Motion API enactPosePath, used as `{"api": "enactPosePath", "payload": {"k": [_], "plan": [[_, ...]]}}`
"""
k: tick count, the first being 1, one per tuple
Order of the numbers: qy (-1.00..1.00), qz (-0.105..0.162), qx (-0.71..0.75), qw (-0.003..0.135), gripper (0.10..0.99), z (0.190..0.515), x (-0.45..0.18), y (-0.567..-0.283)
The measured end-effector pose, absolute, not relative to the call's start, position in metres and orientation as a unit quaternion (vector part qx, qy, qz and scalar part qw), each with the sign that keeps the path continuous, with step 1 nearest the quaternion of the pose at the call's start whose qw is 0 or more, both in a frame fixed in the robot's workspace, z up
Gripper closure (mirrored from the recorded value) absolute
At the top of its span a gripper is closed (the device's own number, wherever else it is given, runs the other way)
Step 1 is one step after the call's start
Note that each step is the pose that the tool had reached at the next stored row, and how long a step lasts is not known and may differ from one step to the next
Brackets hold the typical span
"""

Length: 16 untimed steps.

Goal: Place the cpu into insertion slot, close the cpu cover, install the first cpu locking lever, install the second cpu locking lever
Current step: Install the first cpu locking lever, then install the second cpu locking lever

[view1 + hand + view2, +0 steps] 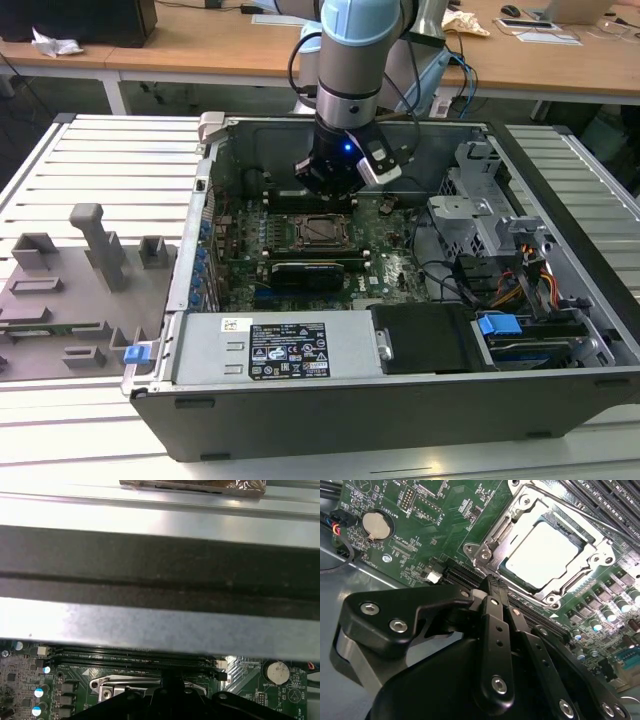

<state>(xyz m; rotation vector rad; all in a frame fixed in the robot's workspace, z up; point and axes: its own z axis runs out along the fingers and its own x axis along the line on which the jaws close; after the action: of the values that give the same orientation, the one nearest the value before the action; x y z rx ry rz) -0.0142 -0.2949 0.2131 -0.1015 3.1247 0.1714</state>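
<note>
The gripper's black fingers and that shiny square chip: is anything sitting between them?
In the second wrist view, the gripper sits short of the cpu. Between them lie the cpu cover, closed around the chip, and a dark slot on the green motherboard.

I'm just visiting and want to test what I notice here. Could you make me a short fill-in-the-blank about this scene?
1. The cpu lies inside its ____.
2. The cpu cover is folded ____ over the chip.
3. The end effector holds ____.
4. The round coin battery sits on the ____ motherboard.

Missing words: socket; down; nothing; green
</note>
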Motion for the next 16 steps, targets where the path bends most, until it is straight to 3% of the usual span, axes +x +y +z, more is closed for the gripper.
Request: {"api": "enactPosePath", "payload": {"k": [16], "plan": [[0.998, 0.055, -0.032, 0.005, 0.980, 0.2141, -0.0142, -0.3019]]}}
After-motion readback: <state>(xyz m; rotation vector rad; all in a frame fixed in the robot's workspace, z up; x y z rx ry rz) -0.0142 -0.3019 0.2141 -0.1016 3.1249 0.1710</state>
